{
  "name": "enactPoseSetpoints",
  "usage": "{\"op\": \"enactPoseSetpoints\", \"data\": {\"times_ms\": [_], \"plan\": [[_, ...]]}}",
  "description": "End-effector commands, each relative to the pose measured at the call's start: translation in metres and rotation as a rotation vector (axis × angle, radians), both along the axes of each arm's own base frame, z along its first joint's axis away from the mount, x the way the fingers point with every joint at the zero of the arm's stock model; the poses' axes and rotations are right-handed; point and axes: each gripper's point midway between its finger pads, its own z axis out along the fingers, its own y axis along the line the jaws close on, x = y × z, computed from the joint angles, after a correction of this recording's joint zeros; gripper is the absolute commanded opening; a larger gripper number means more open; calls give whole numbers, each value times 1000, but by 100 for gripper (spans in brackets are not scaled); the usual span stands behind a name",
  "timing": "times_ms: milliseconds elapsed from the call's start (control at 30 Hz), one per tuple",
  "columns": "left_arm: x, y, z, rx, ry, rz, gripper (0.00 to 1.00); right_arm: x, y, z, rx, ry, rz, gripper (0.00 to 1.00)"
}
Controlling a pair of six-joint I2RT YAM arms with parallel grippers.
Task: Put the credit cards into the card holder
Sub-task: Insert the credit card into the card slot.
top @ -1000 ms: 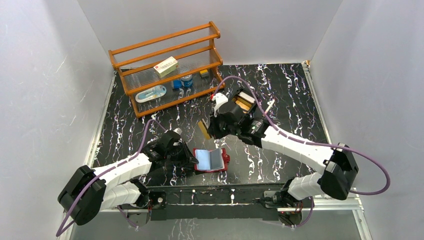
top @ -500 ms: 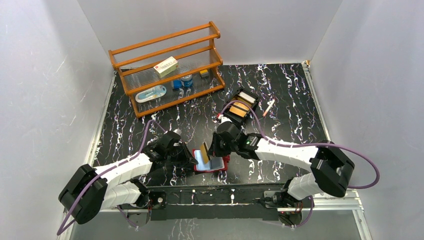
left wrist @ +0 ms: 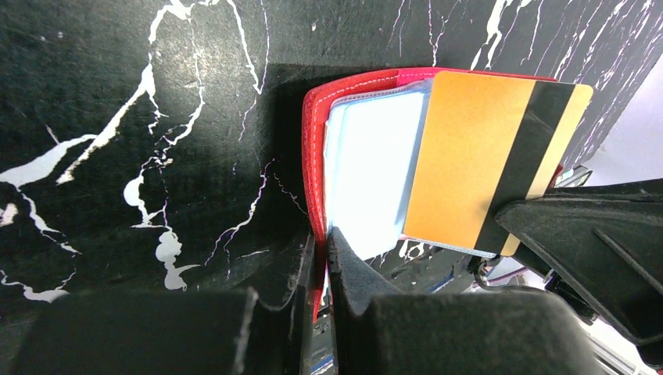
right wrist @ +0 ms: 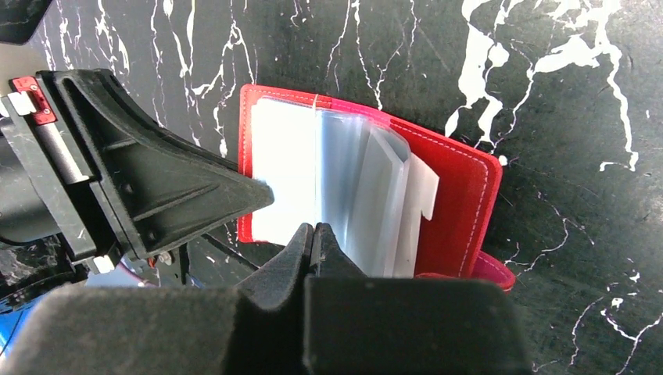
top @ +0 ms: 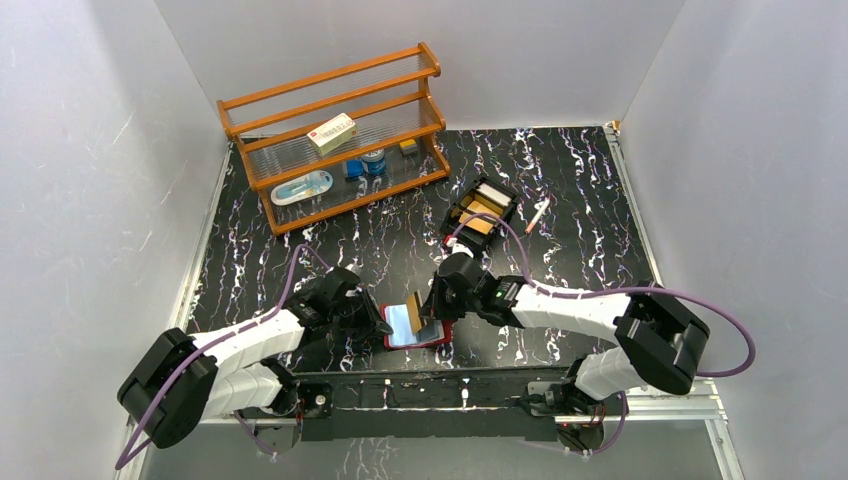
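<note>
While left end effector (left wrist: 321, 244) pinches open red folding wallet (left wrist: 312, 137), right end effector (right wrist: 314, 232) holds orange-gold plastic card (left wrist: 467, 156) above it, unslotted; more cards (top: 481, 224) wait in black tray (top: 455, 212).

Lab-type robot test booth. Plain white walls (top: 90, 150) box in a black marbled table (top: 580, 180); left arm (top: 250, 342) and right arm (top: 570, 303) bolted to a metal rail (top: 430, 388) at near edge; wooden shelf (top: 300, 150) holds small props (top: 332, 132).

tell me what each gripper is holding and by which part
The left gripper pinches the red card holder by the outer edge of one cover. The right gripper holds the gold card by a corner next to its black stripe.
</note>
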Motion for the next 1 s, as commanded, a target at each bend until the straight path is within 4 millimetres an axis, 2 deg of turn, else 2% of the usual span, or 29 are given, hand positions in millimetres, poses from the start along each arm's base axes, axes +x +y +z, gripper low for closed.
{"op": "enactPoseSetpoints", "data": {"times_ms": [0, 467, 733, 967], "plan": [[-6, 12, -12, 57, 16, 1, 2, 4, 1, 6, 52, -30, -36, 0], [-8, 16, -18, 82, 27, -4, 2, 7, -13, 5, 74, -43, -100, 0], [-8, 15, -18, 77, 30, -6, 3, -1, -2, 0, 124, 8, -69, 0], [-9, 14, -18, 73, 30, -8, 4, -4, -3, -10, 129, 33, -70, 0]]}}
